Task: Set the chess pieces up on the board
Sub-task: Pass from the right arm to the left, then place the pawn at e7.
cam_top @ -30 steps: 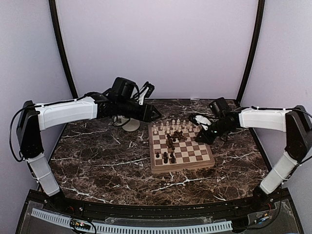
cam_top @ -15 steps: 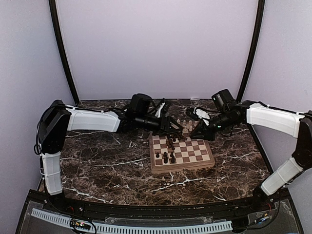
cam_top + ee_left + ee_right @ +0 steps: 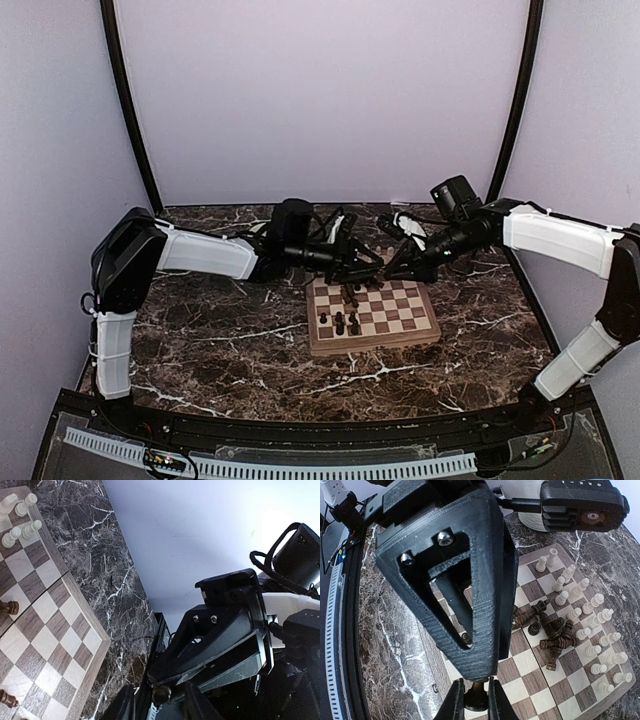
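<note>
Pinching a dark chess piece (image 3: 476,698) between right fingers (image 3: 456,702), left fingers (image 3: 126,708) spread either side

I find one piece of writing only: a short row of pale capitals along the top edge of the black camera housing (image 3: 580,502), which my right wrist view catches in its upper right corner. The row is cut by the edge of the view and too faint for me to read with any certainty. I can read nothing else anywhere.
</note>
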`<state>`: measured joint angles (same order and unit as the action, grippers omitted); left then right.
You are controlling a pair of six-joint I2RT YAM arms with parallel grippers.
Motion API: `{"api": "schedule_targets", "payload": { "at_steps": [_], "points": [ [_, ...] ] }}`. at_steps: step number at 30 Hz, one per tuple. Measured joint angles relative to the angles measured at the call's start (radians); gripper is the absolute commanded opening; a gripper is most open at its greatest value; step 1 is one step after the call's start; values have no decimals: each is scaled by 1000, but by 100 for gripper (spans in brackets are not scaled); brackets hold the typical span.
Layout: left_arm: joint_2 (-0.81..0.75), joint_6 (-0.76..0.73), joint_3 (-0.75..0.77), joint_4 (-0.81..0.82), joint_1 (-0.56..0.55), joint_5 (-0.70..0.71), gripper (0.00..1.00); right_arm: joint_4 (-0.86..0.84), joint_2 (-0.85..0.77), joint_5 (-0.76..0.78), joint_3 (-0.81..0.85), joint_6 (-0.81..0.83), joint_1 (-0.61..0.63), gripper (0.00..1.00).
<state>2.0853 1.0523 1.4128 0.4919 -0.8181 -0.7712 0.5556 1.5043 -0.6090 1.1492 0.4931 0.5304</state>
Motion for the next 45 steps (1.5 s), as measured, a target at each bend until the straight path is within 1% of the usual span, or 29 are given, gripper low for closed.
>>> {"api": "schedule_targets", "payload": {
  "at_steps": [12,22,28,30,32,36,38,40,42,45],
  "points": [
    [15,56,0,58,0,-41,28,10,2,1,5,-4,0,10],
    [30,78,6,69,-5,-60,27,2,9,1,5,-19,0,10],
    [38,87,8,72,-6,-63,16,-2,9,0,5,-27,0,10],
    [42,89,8,75,-6,-63,10,-1,9,1,5,-27,0,13],
    [44,90,8,76,-5,-63,7,0,9,2,5,-27,0,20],
    [45,75,16,67,-6,-64,6,17,9,-4,9,-14,-1,34],
    [45,48,34,39,-9,-64,5,54,7,-22,24,3,-12,39],
    [45,2,57,1,-11,-60,6,93,-2,-66,39,25,-46,40],
    [45,-73,86,-64,-12,-45,5,124,-22,-108,40,41,-106,40],
    [44,-238,151,-243,-22,29,6,135,-66,-154,24,45,-216,41]
  ]
}}
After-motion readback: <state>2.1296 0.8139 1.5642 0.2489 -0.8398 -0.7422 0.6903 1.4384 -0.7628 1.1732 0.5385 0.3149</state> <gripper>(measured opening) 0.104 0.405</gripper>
